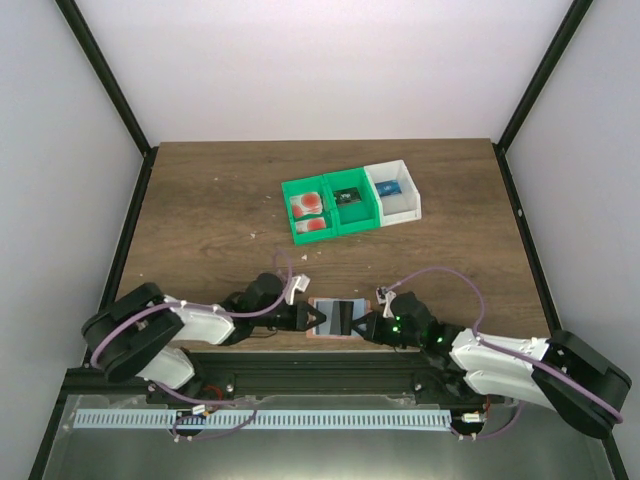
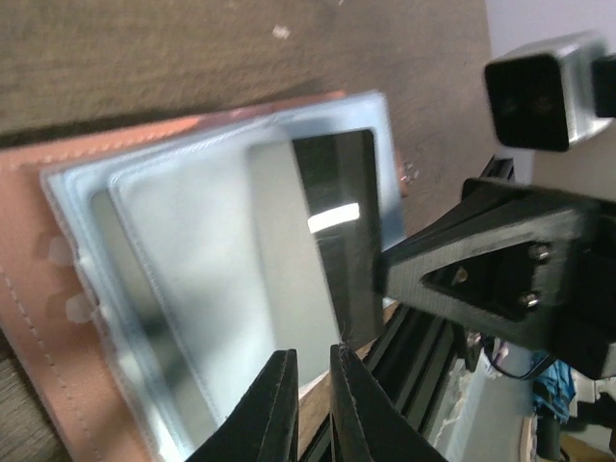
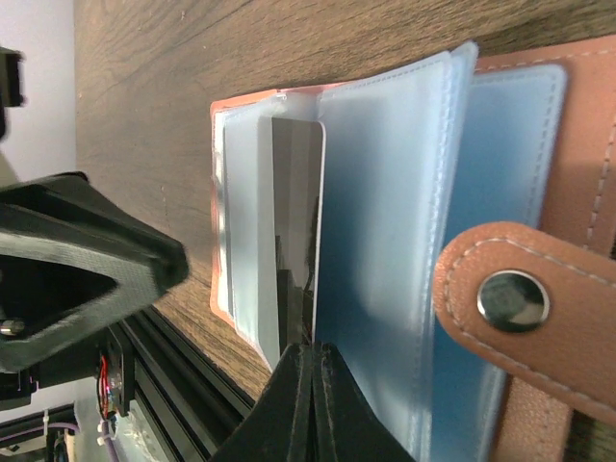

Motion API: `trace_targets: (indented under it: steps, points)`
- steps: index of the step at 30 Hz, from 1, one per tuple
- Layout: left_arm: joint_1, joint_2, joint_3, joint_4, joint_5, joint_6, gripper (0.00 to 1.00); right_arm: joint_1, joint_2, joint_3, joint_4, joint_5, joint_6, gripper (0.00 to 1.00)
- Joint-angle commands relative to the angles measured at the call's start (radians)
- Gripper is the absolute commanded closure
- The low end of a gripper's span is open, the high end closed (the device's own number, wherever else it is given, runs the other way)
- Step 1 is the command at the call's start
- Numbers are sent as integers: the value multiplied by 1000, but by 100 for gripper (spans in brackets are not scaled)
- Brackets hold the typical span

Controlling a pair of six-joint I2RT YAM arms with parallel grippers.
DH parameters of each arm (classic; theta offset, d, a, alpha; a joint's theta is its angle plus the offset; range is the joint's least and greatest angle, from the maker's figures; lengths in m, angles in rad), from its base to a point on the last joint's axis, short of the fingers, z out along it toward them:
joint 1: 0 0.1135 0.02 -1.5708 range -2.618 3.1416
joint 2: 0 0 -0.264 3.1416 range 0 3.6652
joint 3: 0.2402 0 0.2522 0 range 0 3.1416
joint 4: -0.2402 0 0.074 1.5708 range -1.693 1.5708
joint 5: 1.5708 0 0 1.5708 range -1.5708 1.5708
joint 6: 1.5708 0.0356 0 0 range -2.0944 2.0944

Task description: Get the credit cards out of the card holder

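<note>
On the left, our left gripper (image 2: 314,368) hovers over the left part of the card holder (image 1: 324,318), its fingers a narrow slit apart; we cannot tell whether anything lies between them. The holder lies open at the near edge of the table (image 1: 200,220), between our two grippers, salmon side down and blue-grey pockets up. Well beyond it, two small red-and-white packets lie in the left compartment of the green bin (image 1: 287,212). In the opened pocket we see what looks like a card (image 3: 298,173), pale-rimmed with a rounded corner, its face lost in glare. On the right, our right gripper (image 3: 313,361) has its fingers pressed together on the near edge of one pocket leaf (image 3: 385,192), which stands up off the stack; we judge it is nipping that leaf to hold the pocket open. To do this step well, we should hold the right side firm without pulling higher, or the holder may lift or slide off the table's edge. The left fingers should straddle the card alone, not the slippery sleeve, close on its exposed edge, and draw it straight along the pocket.
</note>
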Motion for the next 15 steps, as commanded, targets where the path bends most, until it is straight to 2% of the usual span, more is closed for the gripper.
trace_targets:
  steps: [1, 6, 15]
  points:
    - [-5, 106, -26, 203, 73, -50, 87, -7, 1, 11, -7, 0, -14, 100]
    - [-5, 187, -9, 203, 72, -38, 89, -7, -8, 9, -20, 2, -17, 100]
    - [-6, 213, -23, 146, 23, 0, 89, -7, -109, -1, -130, 49, -28, 99]
